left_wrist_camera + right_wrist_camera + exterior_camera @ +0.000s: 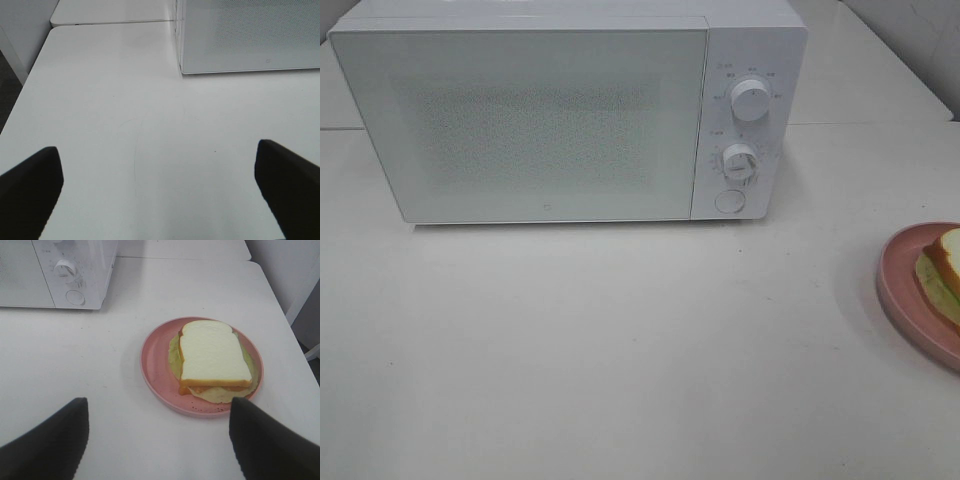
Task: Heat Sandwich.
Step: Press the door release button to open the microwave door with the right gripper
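Two open, empty claws: left claw (pixel 156 146) and right claw (pixel 157 400) are hovering over the surface (pixel 620 350); sandwich (pixel 215 352) is sitting on pink plate (pixel 155 371).

Sandwich (pixel 215 352): two square slices of pale white bread with tan crust, stacked flat, top slice roughly lined up over the bottom one. Pale yellow-green filling sticks out past the bread on several sides, and an orange-tan crust edge shows along one side. It looks intact. It lies flat on a round pink plate (pixel 150 365), slightly off centre, toward the side away from the microwave (pixel 55 270). In the high view the sandwich (pixel 945 270) sits at the far right frame edge, partly cropped. It is well apart from the microwave, in front of it and right of its control panel.
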Controlling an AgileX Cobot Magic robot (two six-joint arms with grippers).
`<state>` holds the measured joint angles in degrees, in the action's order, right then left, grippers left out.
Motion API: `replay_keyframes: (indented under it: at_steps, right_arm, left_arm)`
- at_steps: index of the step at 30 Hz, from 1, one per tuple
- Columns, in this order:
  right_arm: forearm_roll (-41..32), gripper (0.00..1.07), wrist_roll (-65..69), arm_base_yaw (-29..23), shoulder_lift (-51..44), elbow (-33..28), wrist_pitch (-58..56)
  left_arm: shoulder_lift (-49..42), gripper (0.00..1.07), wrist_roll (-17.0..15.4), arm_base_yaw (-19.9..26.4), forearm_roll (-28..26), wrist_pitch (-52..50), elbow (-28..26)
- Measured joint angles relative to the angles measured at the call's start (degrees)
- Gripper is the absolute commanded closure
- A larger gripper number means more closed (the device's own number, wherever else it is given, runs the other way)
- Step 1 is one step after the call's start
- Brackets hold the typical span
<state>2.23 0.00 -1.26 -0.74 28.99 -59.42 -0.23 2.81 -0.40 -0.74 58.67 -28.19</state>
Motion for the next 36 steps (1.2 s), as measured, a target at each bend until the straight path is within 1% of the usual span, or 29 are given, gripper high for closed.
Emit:
replay_keyframes:
  at_steps: [27,31,36]
  right_arm:
    - [-0.23,0.31,0.0,0.0,0.0,0.29,0.23]
    - [-0.23,0.31,0.0,0.0,3.5,2.64,3.21]
    - [-0.23,0.31,0.0,0.0,7.16,3.27,7.16]
  left_arm:
    - [0.0,0.01,0.0,0.0,0.0,0.0,0.0]
    - [0.0,0.01,0.0,0.0,0.0,0.0,0.0]
    - [0.0,0.01,0.0,0.0,0.0,0.0,0.0]
